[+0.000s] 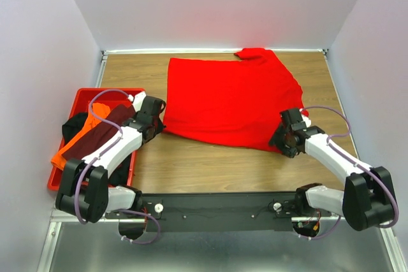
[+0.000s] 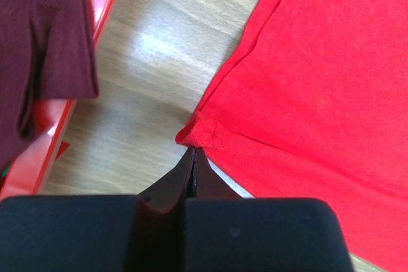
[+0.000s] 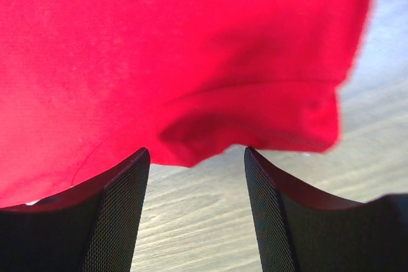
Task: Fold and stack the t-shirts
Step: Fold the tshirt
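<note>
On the wooden worktop (image 1: 210,164) four t-shirts are counted. One bright red t-shirt (image 1: 229,97) is spread flat across the middle. An orange t-shirt (image 1: 62,156), a dark maroon t-shirt (image 1: 89,138) and a black t-shirt (image 1: 71,125) are heaped in the single red crate (image 1: 86,93) at the left edge. Two arms are seen, one reaching to each near corner of the red t-shirt. The left fingers (image 2: 193,164) are pressed fully together, and their tips are met by the shirt's near left corner; whether any cloth is pinched between them cannot be told. The right fingers (image 3: 131,183) are spread wide apart and nothing is held by them. The shirt's near right hem, slightly bunched, lies on the wood just ahead of their tips and across the gap between them. From the left wrist, the maroon cloth is seen draped over the crate's rim, off to the left of the closed tips.
</note>
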Available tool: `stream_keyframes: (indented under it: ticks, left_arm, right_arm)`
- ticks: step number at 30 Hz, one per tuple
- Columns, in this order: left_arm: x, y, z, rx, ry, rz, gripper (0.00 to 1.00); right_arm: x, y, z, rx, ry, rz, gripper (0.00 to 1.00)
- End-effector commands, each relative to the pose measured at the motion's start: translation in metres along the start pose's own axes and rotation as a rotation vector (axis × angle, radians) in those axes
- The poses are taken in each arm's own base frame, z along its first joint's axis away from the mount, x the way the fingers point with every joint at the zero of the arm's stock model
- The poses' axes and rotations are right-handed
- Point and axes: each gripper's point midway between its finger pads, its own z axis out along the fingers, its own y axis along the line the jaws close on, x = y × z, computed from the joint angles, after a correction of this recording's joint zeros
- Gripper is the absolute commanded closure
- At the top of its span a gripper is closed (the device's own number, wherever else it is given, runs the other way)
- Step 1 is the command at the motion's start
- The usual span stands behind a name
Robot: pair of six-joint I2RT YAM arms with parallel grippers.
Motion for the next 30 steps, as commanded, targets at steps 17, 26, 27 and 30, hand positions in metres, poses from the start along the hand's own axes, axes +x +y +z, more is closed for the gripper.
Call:
stream_keyframes:
  ticks: [17,26,27,30]
  left_arm:
    - [-0.016,-0.023,0.014,0.137,0.002,0.005,1.0]
    - [-0.01,-0.025,0.014,0.16,0.026,0.013,1.0]
    - [-0.01,-0.025,0.013,0.162,0.025,0.014,1.0]
    - [-0.009,-0.025,0.012,0.164,0.032,0.018,1.0]
  right_arm:
    - [-0.011,-0.064,-0.022,0.349,-0.12,0.246,0.41]
    - [-0.028,-0.059,-0.006,0.391,-0.166,0.221,0.63]
    - [-0.032,-0.056,-0.007,0.383,-0.171,0.217,0.7]
    - [-0.046,-0.045,-0.018,0.336,-0.205,0.19,0.92]
